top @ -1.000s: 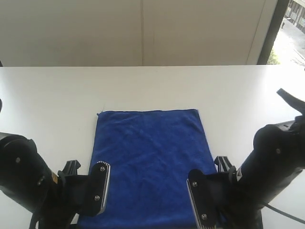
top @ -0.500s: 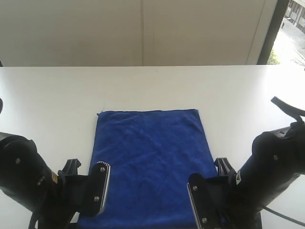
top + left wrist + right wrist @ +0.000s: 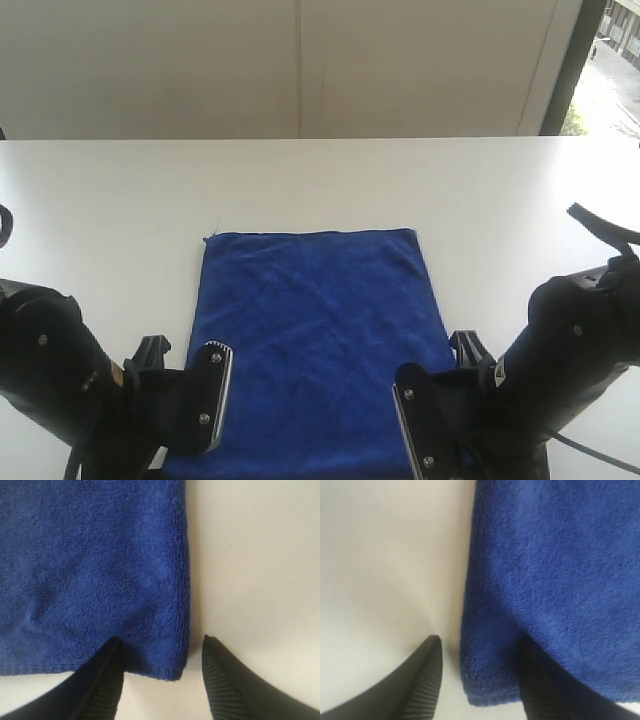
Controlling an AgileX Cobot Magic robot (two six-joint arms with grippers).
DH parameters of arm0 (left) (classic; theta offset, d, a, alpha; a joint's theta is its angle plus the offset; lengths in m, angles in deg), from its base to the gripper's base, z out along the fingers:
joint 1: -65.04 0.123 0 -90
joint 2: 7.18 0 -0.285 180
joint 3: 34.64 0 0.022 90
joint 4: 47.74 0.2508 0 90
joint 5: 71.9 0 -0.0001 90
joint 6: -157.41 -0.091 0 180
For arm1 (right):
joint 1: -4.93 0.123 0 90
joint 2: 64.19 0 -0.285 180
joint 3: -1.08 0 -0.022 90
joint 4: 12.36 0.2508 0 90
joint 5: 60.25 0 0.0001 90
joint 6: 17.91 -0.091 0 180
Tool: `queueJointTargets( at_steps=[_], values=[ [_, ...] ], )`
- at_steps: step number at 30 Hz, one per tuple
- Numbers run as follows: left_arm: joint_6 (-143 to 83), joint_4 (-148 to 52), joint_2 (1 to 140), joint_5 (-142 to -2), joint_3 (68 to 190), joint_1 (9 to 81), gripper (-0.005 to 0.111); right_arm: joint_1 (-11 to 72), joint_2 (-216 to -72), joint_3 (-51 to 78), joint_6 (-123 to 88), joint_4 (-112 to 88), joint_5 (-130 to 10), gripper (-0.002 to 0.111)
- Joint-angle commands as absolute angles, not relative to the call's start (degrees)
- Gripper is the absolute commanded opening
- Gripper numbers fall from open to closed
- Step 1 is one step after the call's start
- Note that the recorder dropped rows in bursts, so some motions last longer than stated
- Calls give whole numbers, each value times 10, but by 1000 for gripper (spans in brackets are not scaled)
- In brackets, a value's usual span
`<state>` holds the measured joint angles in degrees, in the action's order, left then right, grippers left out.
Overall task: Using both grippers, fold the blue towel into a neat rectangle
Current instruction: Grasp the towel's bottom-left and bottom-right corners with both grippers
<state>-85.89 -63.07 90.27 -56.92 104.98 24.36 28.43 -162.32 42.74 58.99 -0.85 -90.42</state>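
Flat on white bench [image 3: 100, 190]: blue towel [image 3: 315, 340]. Open astride its near corners: left claw [image 3: 161, 639], right claw [image 3: 479, 640], one finger over cloth, one over bare bench. Behind: pale wall [image 3: 300, 70], window [image 3: 605, 55].

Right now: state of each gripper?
Left gripper: open, straddling a corner of the flat blue terry-cloth towel, holding nothing.
Right gripper: open, straddling the towel's other near corner, holding nothing.

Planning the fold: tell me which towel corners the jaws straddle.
The two towel corners nearest the arms: left gripper over one, right gripper over the other. Both far corners lie untouched.
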Motion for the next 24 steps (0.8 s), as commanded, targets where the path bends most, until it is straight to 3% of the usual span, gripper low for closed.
queueJointTargets(
  at_steps=[1,6,9,14,21,24],
  values=[
    [-859,-633,923,-559,1046,243,54,285,-1624,430,585,-11,-903,45],
    [-859,-633,932,-560,1046,243,47,285,-1624,430,579,-11,-895,40],
    [-859,-633,932,-557,1046,243,23,285,-1624,430,572,-11,-895,25],
    [-854,-633,932,-556,1046,243,1,285,-1624,430,568,-11,-895,15],
    [-854,-634,923,-533,1049,243,0,285,-1592,429,568,-11,-896,0],
    [-853,-634,900,-533,1049,243,0,285,-1557,429,568,-11,-907,0]
  ],
)
